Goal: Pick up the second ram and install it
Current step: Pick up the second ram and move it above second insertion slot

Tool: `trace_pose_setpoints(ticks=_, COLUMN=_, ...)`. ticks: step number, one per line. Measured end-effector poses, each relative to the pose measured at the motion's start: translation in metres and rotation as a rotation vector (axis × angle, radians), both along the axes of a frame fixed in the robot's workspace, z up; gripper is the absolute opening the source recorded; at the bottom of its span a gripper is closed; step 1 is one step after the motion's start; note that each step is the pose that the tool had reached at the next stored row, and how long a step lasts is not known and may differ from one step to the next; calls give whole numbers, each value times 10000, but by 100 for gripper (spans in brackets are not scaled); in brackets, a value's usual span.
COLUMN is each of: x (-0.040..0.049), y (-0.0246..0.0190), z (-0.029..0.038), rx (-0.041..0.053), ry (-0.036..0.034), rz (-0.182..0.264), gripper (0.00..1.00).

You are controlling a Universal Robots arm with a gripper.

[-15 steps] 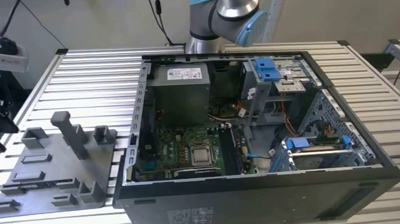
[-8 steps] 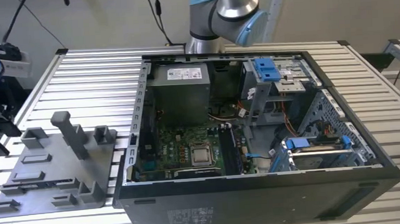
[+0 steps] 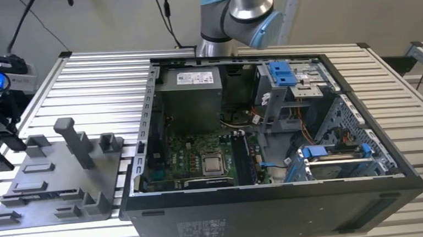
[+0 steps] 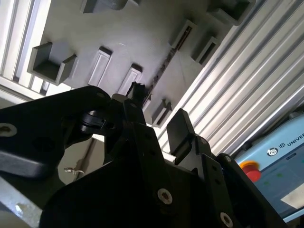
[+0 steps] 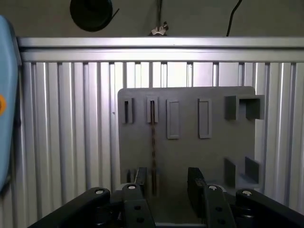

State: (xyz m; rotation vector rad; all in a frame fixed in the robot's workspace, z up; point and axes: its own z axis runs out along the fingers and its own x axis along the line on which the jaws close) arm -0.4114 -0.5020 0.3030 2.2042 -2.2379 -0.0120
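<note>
- The gripper (image 5: pixel 167 175) hangs over the grey plastic tray (image 5: pixel 190 156) that lies on the ribbed aluminium worktop (image 3: pixel 99 81); its jaws stand apart, open, holding nothing
- The second ram (image 5: pixel 153 142) stands on its long edge in a narrow slot of the tray and shows as a thin dark line; its near end runs into the gap between the jaws, closer to one finger (image 5: pixel 140 176) than to the other; whether that finger touches it I cannot tell
- In the second wrist view the same stick (image 4: pixel 167 58) runs slantwise across the tray, and its end meets the tip of one black finger (image 4: pixel 137 92); the other finger (image 4: pixel 176 124) stands clear of it
- Other slots and upright pegs of the tray lie beside the stick, apart from it
- In the exterior view the tray (image 3: pixel 62 196) sits at the exterior view's left, just beside the open computer case (image 3: pixel 276 216); the black wrist assembly hangs at the tray's outer edge
- Inside the case the motherboard (image 3: pixel 195 155) lies flat with a silver processor in its socket (image 3: pixel 212 164); a grey power supply (image 3: pixel 188 100) sits behind it, and blue drive brackets (image 3: pixel 282 73) are on the exterior view's right
- The arm's base (image 3: pixel 238 12) rises behind the case; a pale blue pendant with a red button (image 4: pixel 250 171) lies on the worktop, well apart from the tray
</note>
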Motion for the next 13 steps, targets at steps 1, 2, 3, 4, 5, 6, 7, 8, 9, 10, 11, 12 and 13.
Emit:
trace_pose_setpoints(ticks=1, x=0, y=-5, z=-18, rx=1, ry=-1, rz=2, gripper=48)
trace_pose_setpoints(ticks=2, x=-1, y=-10, z=-37, rx=1, ry=-2, rz=3, gripper=48)
trace_pose_setpoints(ticks=3, x=0, y=-14, z=-55, rx=2, ry=-5, rz=4, gripper=48)
trace_pose_setpoints(ticks=4, x=0, y=-18, z=-73, rx=0, ry=-6, rz=7, gripper=48)
trace_pose_setpoints(ticks=5, x=0, y=-22, z=-88, rx=-1, ry=-6, rz=9, gripper=48)
trace_pose_setpoints(ticks=6, x=0, y=-25, z=-107, rx=0, ry=-10, rz=10, gripper=48)
trace_pose_setpoints(ticks=7, x=0, y=-28, z=-125, rx=0, ry=-15, rz=11, gripper=48)
trace_pose_setpoints(ticks=8, x=1, y=-33, z=-142, rx=0, ry=-18, rz=14, gripper=48)
trace_pose_setpoints(ticks=9, x=1, y=-37, z=-159, rx=0, ry=-22, rz=15, gripper=48)
trace_pose_setpoints(ticks=10, x=1, y=-40, z=-176, rx=0, ry=-27, rz=17, gripper=48)
trace_pose_setpoints(ticks=11, x=0, y=-43, z=-193, rx=1, ry=-32, rz=17, gripper=48)
trace_pose_setpoints(ticks=12, x=1, y=-46, z=-211, rx=1, ry=-36, rz=19, gripper=48)
trace_pose_setpoints(ticks=13, x=1, y=-48, z=-229, rx=0, ry=-45, rz=23, gripper=48)
